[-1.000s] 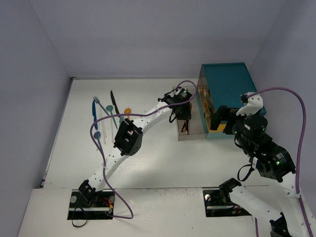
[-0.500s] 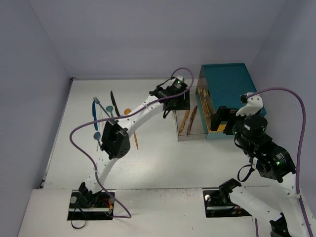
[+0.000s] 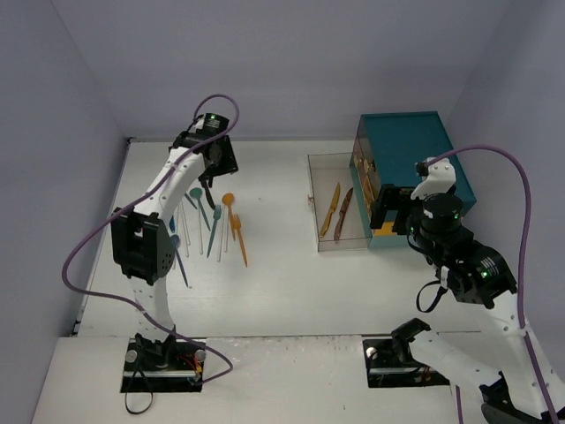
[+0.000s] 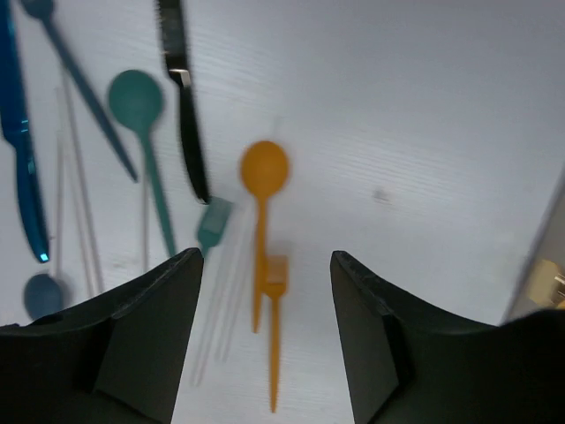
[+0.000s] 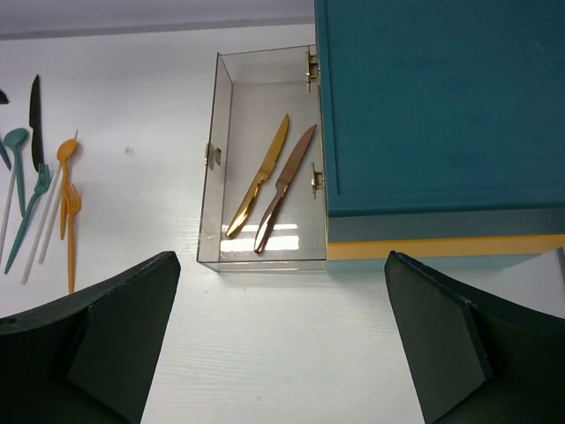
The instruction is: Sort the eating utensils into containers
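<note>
L arm has swung from the clear box back over the utensil pile upper left, L pincer open & empty, R pincer wide open, holding nothing; 2 knives boxed, most utensils left on counter.

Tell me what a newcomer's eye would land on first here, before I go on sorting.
The large opaque teal chest with a yellow band, far right on the white table, dominates. Beside it, a clear rectangular plastic box holds a gold knife and a copper-coloured knife. At left lies a scatter of thin blue, teal, orange, dark and clear plastic utensils, the left end effector open above them.
</note>
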`<move>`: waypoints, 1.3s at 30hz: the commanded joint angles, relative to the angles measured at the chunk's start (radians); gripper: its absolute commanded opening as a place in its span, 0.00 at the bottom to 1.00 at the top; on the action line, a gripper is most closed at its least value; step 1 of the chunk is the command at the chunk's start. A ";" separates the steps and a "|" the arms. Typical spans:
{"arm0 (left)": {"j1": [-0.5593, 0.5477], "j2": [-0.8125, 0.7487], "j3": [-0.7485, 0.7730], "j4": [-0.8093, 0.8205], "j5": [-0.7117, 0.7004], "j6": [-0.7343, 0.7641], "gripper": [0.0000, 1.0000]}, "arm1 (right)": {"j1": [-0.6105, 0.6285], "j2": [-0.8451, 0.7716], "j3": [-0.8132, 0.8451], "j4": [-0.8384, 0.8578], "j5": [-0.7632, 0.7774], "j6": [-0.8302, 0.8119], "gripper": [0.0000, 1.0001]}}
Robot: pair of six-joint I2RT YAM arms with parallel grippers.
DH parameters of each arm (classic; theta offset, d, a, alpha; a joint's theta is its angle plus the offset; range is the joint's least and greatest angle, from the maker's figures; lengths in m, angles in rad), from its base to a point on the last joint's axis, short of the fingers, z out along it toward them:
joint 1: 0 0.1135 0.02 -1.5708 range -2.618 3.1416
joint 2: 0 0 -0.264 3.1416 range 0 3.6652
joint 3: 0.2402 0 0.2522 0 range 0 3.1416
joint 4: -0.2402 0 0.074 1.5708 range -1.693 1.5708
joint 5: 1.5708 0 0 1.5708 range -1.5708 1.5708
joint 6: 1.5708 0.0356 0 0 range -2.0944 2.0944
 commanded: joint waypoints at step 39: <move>0.175 0.475 0.309 -0.077 0.021 0.089 0.36 | -0.006 0.123 0.034 0.042 0.021 -0.021 1.00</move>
